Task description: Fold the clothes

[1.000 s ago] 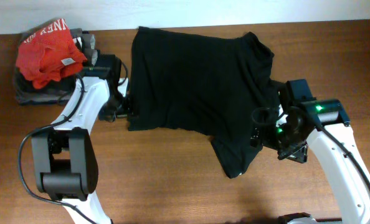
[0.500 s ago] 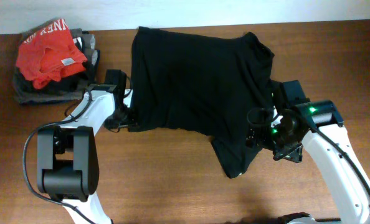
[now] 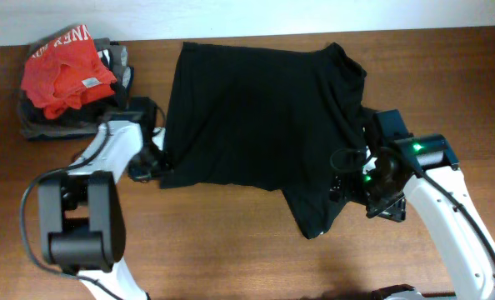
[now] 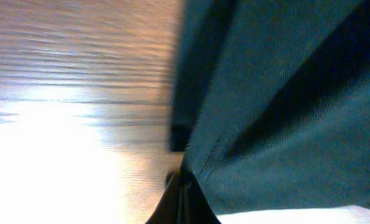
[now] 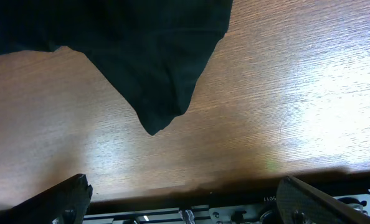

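At the T-shirt's (image 3: 256,108) near corner, left gripper (image 3: 153,164) pinches fabric — likely tensioning it; right gripper (image 3: 341,177) gapes, empty, beside it.

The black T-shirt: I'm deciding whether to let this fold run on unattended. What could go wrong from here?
1. The left gripper pinches only one corner of the black T-shirt, so the fabric could slip out or bunch when pulled.
2. The right gripper is open and holds nothing; with that side free, the shirt may skew.
3. The red garment lies close to the left gripper and might get snagged.
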Tool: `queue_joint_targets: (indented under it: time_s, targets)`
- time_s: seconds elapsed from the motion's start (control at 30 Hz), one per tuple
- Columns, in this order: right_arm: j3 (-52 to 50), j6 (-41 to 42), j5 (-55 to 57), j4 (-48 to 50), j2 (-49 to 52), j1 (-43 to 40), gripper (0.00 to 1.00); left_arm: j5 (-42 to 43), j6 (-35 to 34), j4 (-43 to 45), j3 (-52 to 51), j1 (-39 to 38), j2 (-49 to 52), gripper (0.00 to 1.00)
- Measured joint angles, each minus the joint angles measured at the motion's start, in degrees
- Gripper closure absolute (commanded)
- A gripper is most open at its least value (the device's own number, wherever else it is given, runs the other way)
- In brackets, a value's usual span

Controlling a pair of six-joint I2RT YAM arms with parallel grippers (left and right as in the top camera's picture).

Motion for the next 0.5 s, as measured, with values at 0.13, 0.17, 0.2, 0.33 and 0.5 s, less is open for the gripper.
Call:
queue_joint_targets:
  time_s: [0.13, 0.17, 0.2, 0.33, 0.5]
  targets:
    - [-1.9, 0.6, 0.0, 1.1, 0.0, 2.7, 0.07, -0.4, -0.3, 0.2, 1.8, 2.4, -5.0, 0.99]
    - [-3.0, 1.3, 0.0, 1.8, 0.0, 3.9, 0.11, -0.5, -0.3, 0.4, 2.3, 2.7, -6.6, 0.99]
    - [-4.3, 2.0, 0.0, 2.6, 0.0, 5.2, 0.16, -0.6, -0.3, 0.7, 2.6, 2.7, -8.0, 0.99]
    - [-10.0, 6.4, 0.0, 8.4, 0.0, 10.6, 0.32, -0.7, -0.3, 1.3, 3.3, 2.5, -10.5, 0.99]
    - [-17.7, 11.3, 0.5, 16.0, 0.0, 14.6, 0.48, -0.7, -0.3, 1.2, 3.3, 2.5, -10.4, 0.99]
